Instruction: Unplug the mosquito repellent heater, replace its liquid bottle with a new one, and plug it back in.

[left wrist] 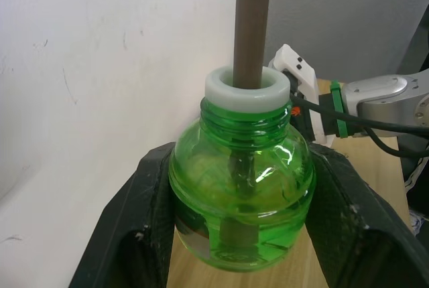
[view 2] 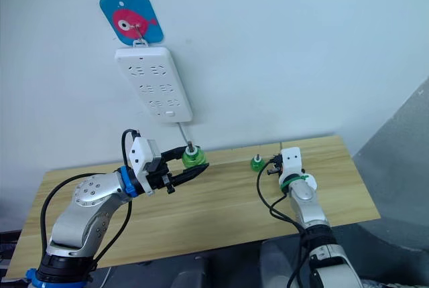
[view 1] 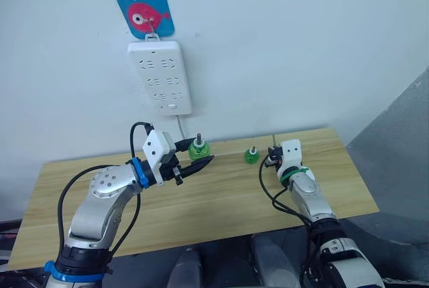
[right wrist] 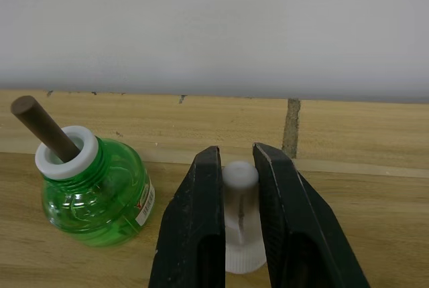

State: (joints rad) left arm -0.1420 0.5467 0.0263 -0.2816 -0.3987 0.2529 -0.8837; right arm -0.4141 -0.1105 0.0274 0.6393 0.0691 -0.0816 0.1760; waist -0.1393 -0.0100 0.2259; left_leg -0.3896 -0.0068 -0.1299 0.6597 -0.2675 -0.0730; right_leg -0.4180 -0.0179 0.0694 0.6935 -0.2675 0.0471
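Below the power strip (view 1: pixel 163 77), left gripper (left wrist: pixel 241 214) clamps a green bottle (left wrist: pixel 240 201); right gripper (right wrist: pixel 238 187) pinches a white cap (right wrist: pixel 240 224) beside another bottle (right wrist: pixel 90 191).

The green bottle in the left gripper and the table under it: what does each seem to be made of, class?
Green bottle: apparently clear glossy plastic, since its wick shows through and highlights glint; glass is possible. Table: pale wood or wood-look laminate, matt, with visible grain lines.
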